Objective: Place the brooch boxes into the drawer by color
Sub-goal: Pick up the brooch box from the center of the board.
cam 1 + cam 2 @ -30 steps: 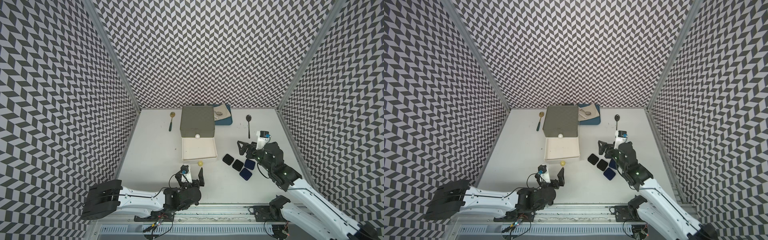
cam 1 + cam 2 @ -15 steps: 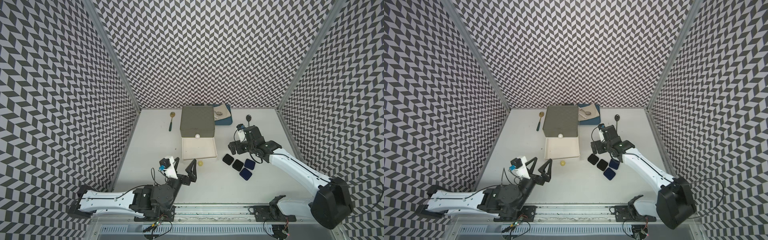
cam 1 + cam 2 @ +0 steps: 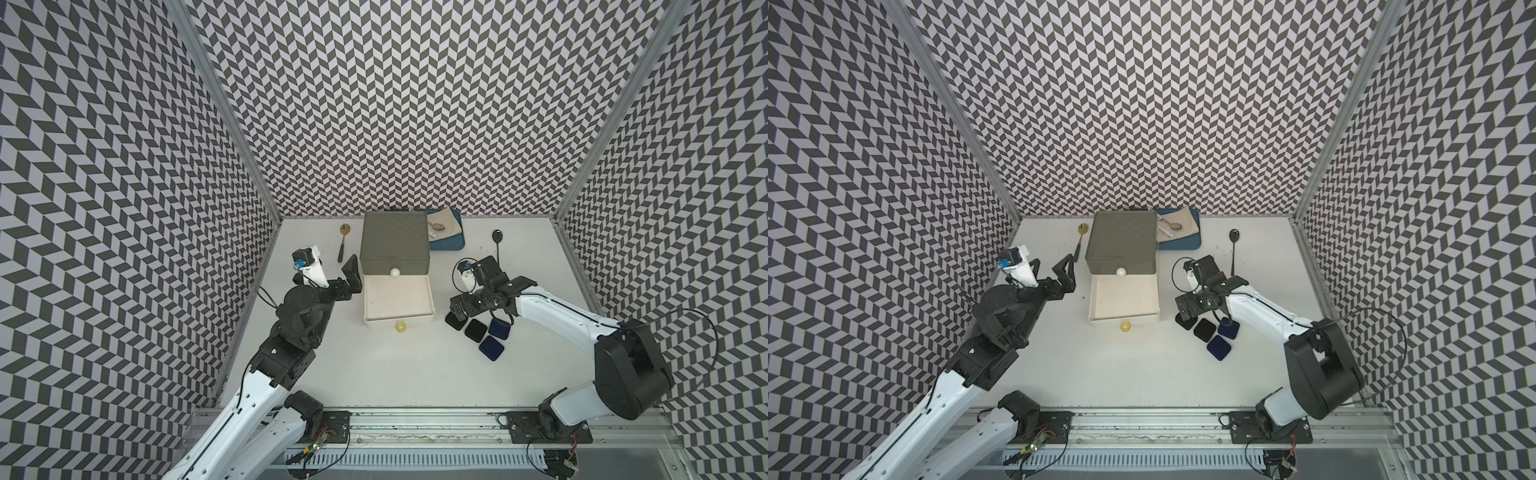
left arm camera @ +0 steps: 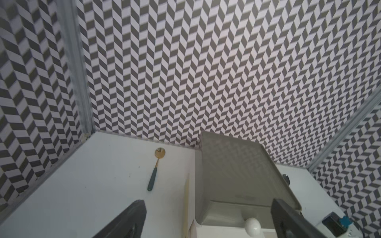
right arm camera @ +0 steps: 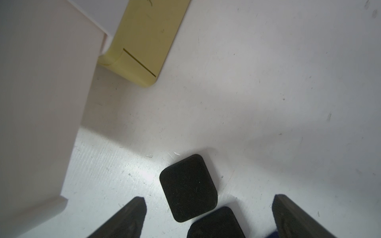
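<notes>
Right claw (image 5: 208, 199) hung point-down, jaws spread wide, holding nothing. A black box (image 5: 188, 187) lay flat on the table between its fingers and just ahead of them, with no contact visible. Left claw (image 3: 1049, 270) was likewise wide open and empty, raised on the robot's left of the drawer unit (image 3: 395, 245).

The box: small, flat, rounded corners, matte velvety-looking skin. Judged light and stiff, not slippery. It sat low, so best pinched across two opposite edges from above, gently. A second black box (image 5: 216, 222) lay almost touching its corner, and a finger coming down on that side could nudge it. Beyond sat a blue box (image 3: 498, 327) and a further blue box (image 3: 491, 348). All four were clustered on the table to the right of the open white drawer (image 3: 398, 297). No red boxes in view.

The white drawer was pulled out and looked empty. The grey tier above it was shut, with its white knob (image 3: 395, 272) showing. A yellow knob (image 3: 400, 327) sat just past the open drawer's front edge.

Surface: white table (image 3: 374, 374), flat, lightly scuffed. Room: chevron walls (image 3: 395, 104) on three sides. A gold spoon (image 3: 344, 243), black spoon (image 3: 497, 239) and blue tray (image 3: 446, 245) lay toward the back, well apart from the boxes.
</notes>
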